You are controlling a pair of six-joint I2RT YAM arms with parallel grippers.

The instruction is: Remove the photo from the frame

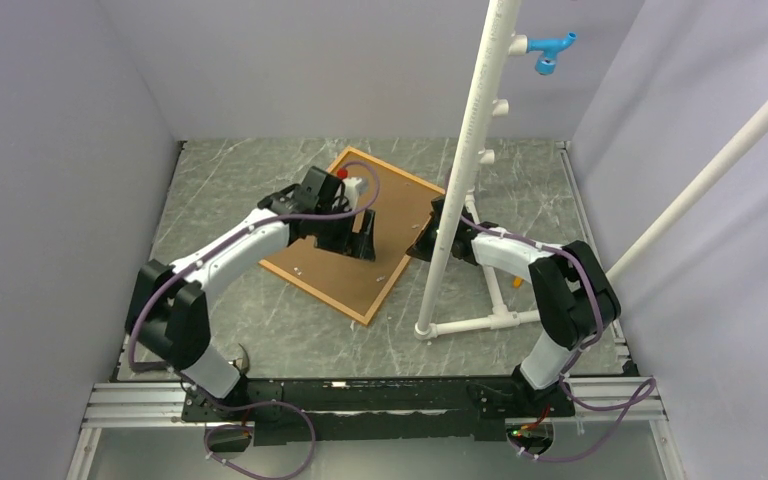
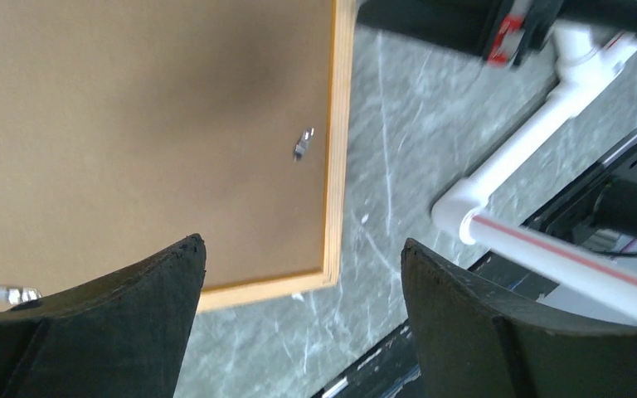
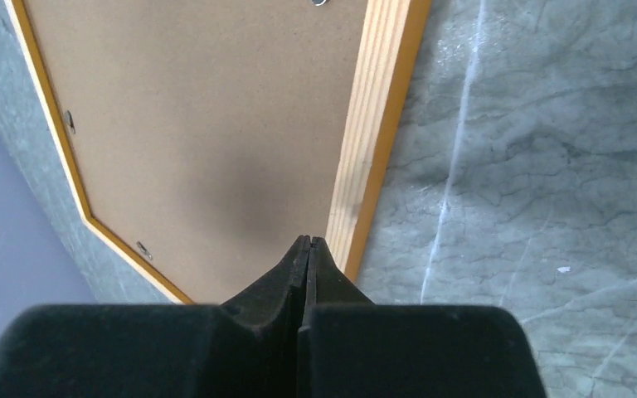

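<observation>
Lavender walls (image 1: 60, 150) box in a grey marbled table (image 1: 520, 190). A white pipe stand (image 1: 465, 170) rises on the rt side. The frame (image 3: 373, 141) lies back-up at mid-table, angled, w/ the brown backing board (image 1: 400, 215) filling it. The photo is hidden, can't see it. Left gripper (image 2: 303, 257) hangs over the middle of the board, jaws wide apart, nothing btwn them. Right gripper (image 3: 308, 245) is pinched closed, empty, tip at the rt rail's inner edge. Small metal clips (image 2: 302, 144) dot the board.

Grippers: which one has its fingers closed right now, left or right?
The right gripper: its fingers meet with no gap, tips at the inner edge of the frame. The left gripper has its fingers spread wide over the backing board.
</observation>
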